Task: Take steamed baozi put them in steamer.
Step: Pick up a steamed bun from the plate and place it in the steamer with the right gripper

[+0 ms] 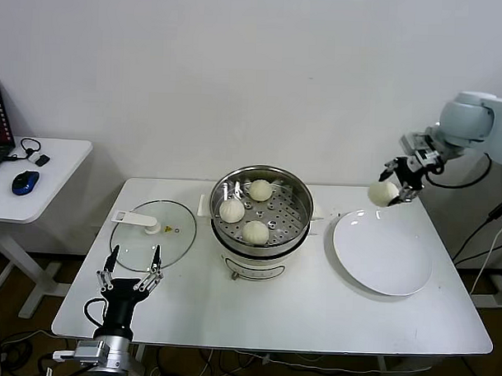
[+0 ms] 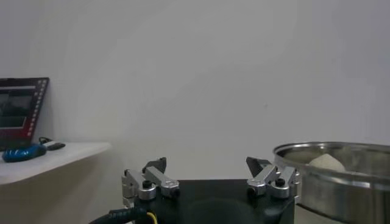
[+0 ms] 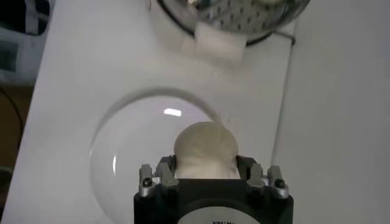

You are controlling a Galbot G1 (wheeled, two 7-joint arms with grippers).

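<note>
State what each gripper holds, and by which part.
The right gripper holds a steamed baozi by its sides, above the plate. The left gripper holds nothing.

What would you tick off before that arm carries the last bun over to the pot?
1. Right gripper shut on the fourth baozi: ok.
2. Baozi lifted clear of the plate: ok.
3. Steamer uncovered, glass lid lying on the table beside it: ok.
4. Free spot on the tray beside the three baozi inside: ok.
5. Left gripper open at the near table edge, out of the path: ok.
6. Grip firmness: cannot tell.
</note>
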